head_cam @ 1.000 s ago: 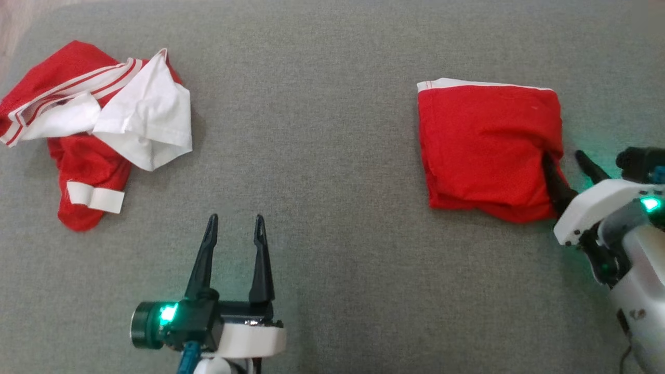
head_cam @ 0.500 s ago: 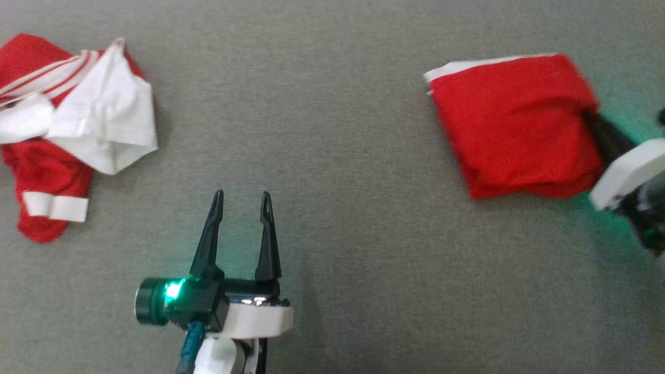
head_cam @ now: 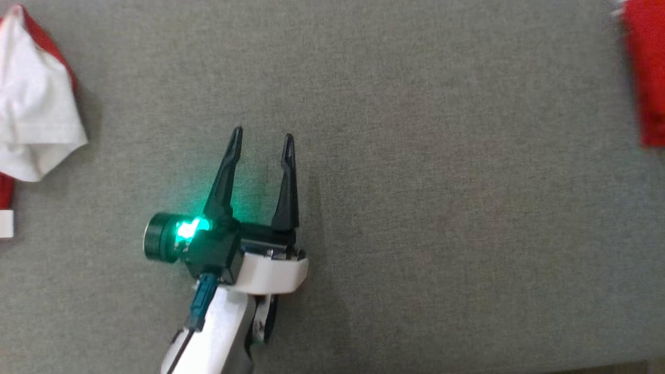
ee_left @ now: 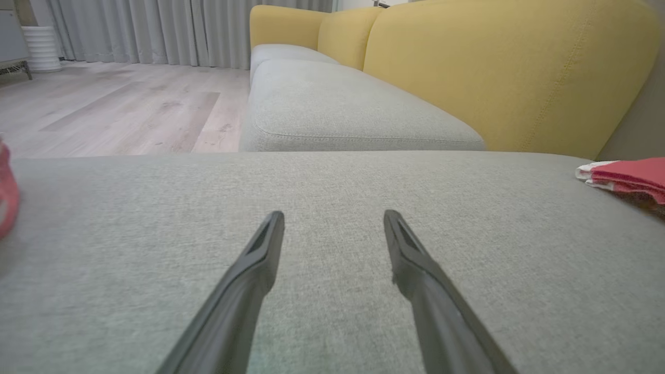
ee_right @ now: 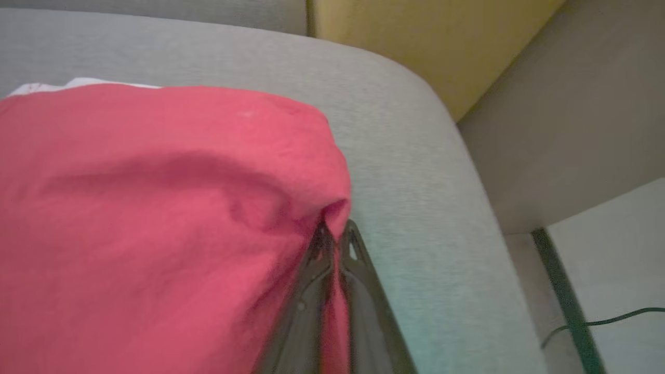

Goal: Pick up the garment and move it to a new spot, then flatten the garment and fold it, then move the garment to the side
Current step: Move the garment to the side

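Folded red garment [head_cam: 647, 78] lies at the far right edge of the head frame on the grey cushion [head_cam: 415, 208], well apart from the left gripper [head_cam: 263, 136], whose fingers stand wide and empty. The right gripper [ee_right: 336, 229] is nearer, its fingers pinched together on the garment's corner. In the right wrist frame the cloth spreads to the left.
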Robot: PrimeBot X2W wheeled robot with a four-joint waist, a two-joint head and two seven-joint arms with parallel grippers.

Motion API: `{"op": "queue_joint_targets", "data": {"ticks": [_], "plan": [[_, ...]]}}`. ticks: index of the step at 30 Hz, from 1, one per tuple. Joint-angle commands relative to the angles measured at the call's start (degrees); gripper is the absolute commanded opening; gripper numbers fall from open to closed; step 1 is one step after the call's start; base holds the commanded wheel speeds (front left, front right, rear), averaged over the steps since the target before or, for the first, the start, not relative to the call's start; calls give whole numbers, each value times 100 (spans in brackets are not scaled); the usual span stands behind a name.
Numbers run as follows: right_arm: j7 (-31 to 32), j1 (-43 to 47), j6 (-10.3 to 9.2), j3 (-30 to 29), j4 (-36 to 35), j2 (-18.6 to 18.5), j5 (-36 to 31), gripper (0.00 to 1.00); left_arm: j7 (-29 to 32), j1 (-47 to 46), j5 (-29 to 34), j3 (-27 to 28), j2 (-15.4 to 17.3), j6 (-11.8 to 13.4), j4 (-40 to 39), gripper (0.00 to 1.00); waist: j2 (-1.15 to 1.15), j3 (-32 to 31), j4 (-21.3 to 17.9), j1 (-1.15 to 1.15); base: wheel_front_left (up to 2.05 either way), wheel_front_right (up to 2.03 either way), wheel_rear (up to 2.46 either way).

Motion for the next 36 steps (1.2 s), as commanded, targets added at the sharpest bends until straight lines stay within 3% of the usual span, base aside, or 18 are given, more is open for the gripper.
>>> {"op": "queue_joint_targets", "data": {"ticks": [1,6,10,12,19,22,28,36], "plan": [[-108,56,-4,-50,-6,-385,-64,0,-29,-74,51,102,-7,0,-147,100,0,179,-5,-1,0,0,0],[-385,-34,-4,-424,335,-778,-459,0,-29,-341,42,-36,-7,13,-132,100,0,460,50,-1,0,0,0],[-712,-245,-4,-738,783,-976,-1163,0,-29,-507,12,-117,-7,5,-92,100,0,605,123,-1,0,0,0],[-766,-351,-4,-908,1053,-918,-1497,100,-29,-567,-19,-164,-7,-6,-58,100,0,616,178,-1,0,0,0],[-896,-635,-4,-1439,1605,-319,-2540,100,-29,-540,-78,-153,-7,67,9,100,0,314,342,-1,0,0,0],[-1070,-602,-4,-1648,1438,396,-2659,100,-29,-386,-46,-77,-7,147,-16,100,0,-1,351,-1,0,0,0],[-1249,64,-4,-1304,206,1742,-2128,100,-29,50,89,163,-7,218,32,100,0,-638,272,-1,0,0,0],[-1309,1072,-4,-795,-1228,2895,-1873,100,-29,620,236,621,-2,225,141,100,0,-1611,265,-1,0,0,0]]}}
